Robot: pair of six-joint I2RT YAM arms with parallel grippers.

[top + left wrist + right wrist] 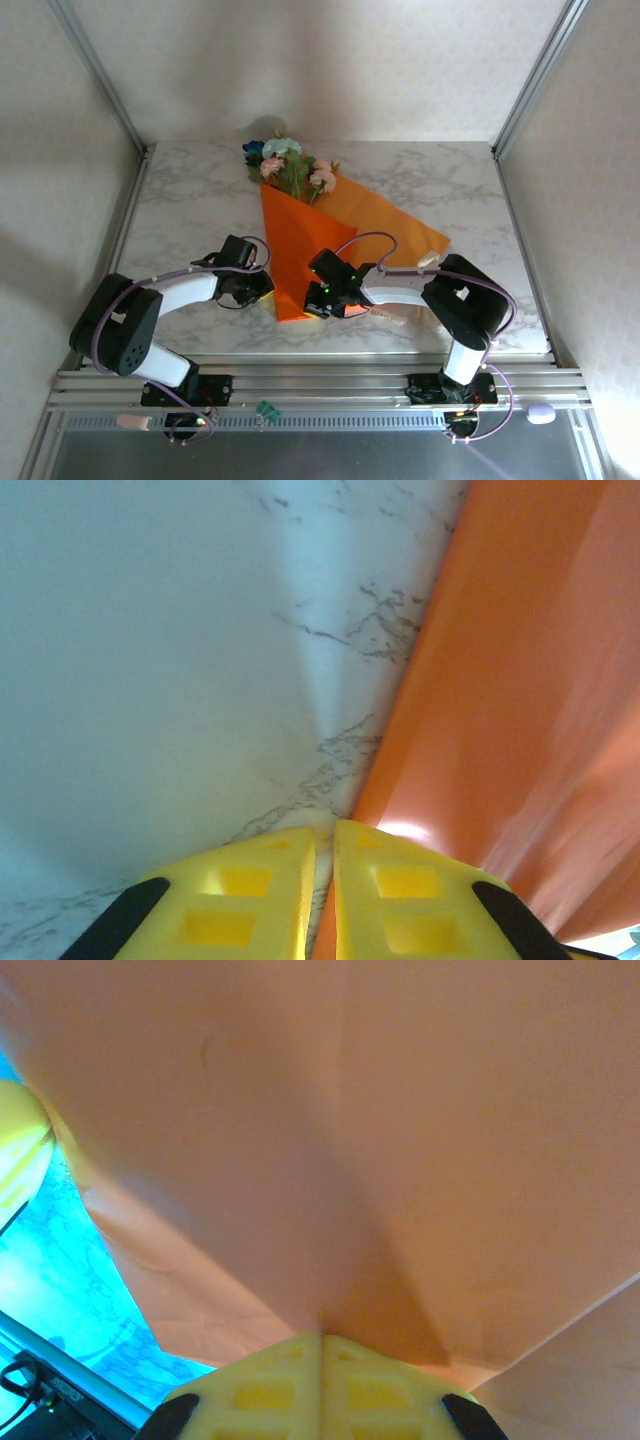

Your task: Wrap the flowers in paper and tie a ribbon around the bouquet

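Note:
The orange paper [300, 250] lies folded into a cone shape on the marble table, and the flowers [290, 165] poke out of its narrower far end. At the cone's left edge, close to the near corner, sits my left gripper [262, 285]. Its yellow fingers [250, 900] stand a thin slit apart, with the paper's edge [520, 680] running into that slit. My right gripper [320, 296] is shut on the paper [330, 1140] at the cone's lower right, creases fanning from its tips. A cream bit of ribbon [428, 260] shows by the right arm.
The marble table [190, 210] has bare room to the left and far right of the paper. Metal frame posts [110, 90] rise at the back corners. An aluminium rail [320, 385] runs along the near edge.

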